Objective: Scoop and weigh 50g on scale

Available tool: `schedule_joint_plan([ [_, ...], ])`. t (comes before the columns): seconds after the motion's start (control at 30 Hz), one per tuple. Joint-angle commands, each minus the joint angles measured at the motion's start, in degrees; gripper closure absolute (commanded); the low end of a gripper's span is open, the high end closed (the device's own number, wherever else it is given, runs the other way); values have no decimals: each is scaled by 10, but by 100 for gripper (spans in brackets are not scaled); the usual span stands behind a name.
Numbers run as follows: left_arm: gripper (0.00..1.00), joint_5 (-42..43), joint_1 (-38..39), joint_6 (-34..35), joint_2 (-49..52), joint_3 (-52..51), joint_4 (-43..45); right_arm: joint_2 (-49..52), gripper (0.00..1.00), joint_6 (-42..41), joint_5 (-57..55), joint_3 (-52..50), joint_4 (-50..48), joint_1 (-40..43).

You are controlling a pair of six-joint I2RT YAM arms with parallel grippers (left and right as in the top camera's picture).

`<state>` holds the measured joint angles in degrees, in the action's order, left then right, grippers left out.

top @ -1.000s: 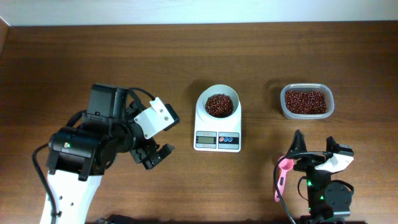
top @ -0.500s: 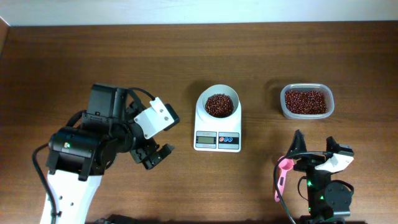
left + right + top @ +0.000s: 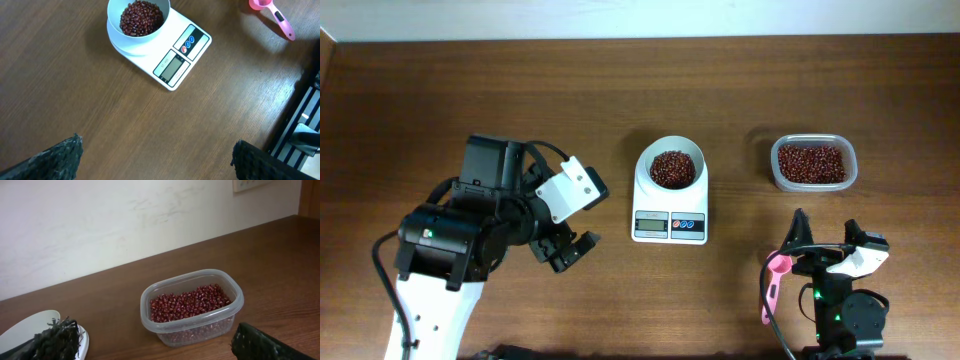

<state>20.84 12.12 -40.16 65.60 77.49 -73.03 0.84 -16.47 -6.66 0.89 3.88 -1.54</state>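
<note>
Dark brown wood tabletop (image 3: 440,90) fills the overhead view, with a pale wall behind it in the right wrist view.

At mid-table stands the scale (image 3: 670,195), its round white bowl (image 3: 670,167) on top and already holding a heap of red beans (image 3: 141,17). Its display and buttons face the near edge. To its right, well apart, sits the clear tub (image 3: 813,163), which has plenty of beans in it. The pink scoop (image 3: 770,290) lies flat on the wood just beside the right arm, and no finger touches it.

Nothing has changed over the last second: both arms, the scoop, the tub and the scale sit exactly where they did. The left gripper (image 3: 570,250) hovers left of the scale with its jaws spread wide and empty. The right gripper (image 3: 825,232) is also wide open and holds nothing. With beans in the bowl, the scoop set down and both arms parked, I judge that the scooping is over, or paused for a look at the weight. Whether it reads fifty grams cannot be told.

The grey display (image 3: 173,67) is too small and dim for any digits to be made out. The blue and red buttons (image 3: 188,43) carry no legible marks, and the fine print on the scale is blurred. No brand name shows anywhere.
</note>
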Motion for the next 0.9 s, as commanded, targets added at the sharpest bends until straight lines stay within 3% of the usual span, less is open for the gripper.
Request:
schedule_joint_plan([
  [0.0, 1, 4, -3, -11, -30, -7, 1, -4, 1, 2, -11, -6, 0, 1],
  [0.17, 1, 2, -3, -11, -142, -59, 13, -4, 1, 2, -11, -6, 0, 1],
  [0.27, 1, 6, -3, 9, -239, -173, 118, -4, 1, 2, -11, -6, 0, 1],
  [0.33, 1, 7, -11, 80, -307, -267, 214, -4, 1, 2, -11, -6, 0, 1],
  [0.47, 1, 11, -46, 189, -413, -389, 324, -4, 1, 2, -11, -6, 0, 1],
  [0.7, 1, 8, -104, 207, -549, -584, 528, -4, 1, 2, -11, -6, 0, 1],
  [0.87, 1, -98, -106, 305, -635, -714, 663, -4, 1, 2, -11, -6, 0, 1],
])
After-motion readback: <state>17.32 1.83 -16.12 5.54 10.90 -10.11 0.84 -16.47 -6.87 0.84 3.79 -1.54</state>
